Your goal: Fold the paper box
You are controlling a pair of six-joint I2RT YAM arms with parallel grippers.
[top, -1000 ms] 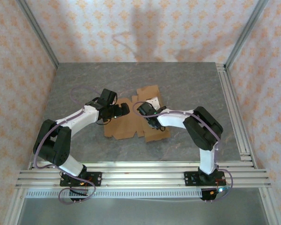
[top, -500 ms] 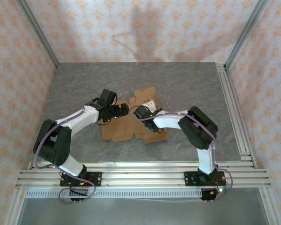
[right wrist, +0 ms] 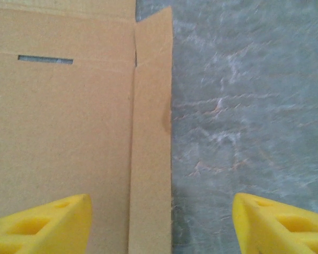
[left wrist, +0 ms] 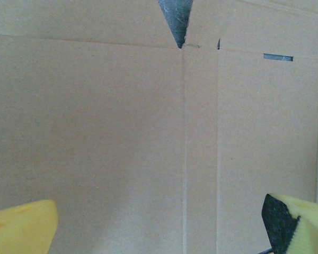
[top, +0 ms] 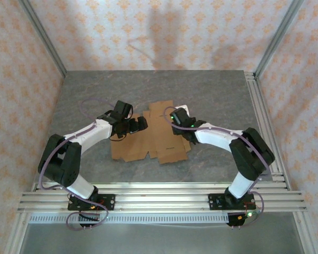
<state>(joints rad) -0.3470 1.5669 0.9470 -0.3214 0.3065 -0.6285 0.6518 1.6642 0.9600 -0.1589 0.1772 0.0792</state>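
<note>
The paper box [top: 153, 144] lies flat and unfolded on the grey table, a brown cardboard sheet with creases, slots and flaps. My left gripper [top: 139, 126] hovers over its left half, open. In the left wrist view the cardboard [left wrist: 122, 132] lies under the yellow fingertips [left wrist: 21, 227] of that gripper [left wrist: 159, 227], which stand wide apart with nothing between them. My right gripper [top: 178, 123] is over the sheet's right edge. In the right wrist view it [right wrist: 161, 225] is open, straddling the narrow edge flap of the box [right wrist: 151, 159], one finger over cardboard and the other over the table.
The grey stone-look table [top: 212, 95] has free room behind and to the right of the sheet. Aluminium rails run along the right side [top: 262, 121] and the near edge [top: 159, 197]. Patterned walls close in the cell.
My right gripper has opened and drawn back to the right, to the sheet's right edge. The cardboard now lies flatter and has slid slightly left. The left arm has barely moved.
</note>
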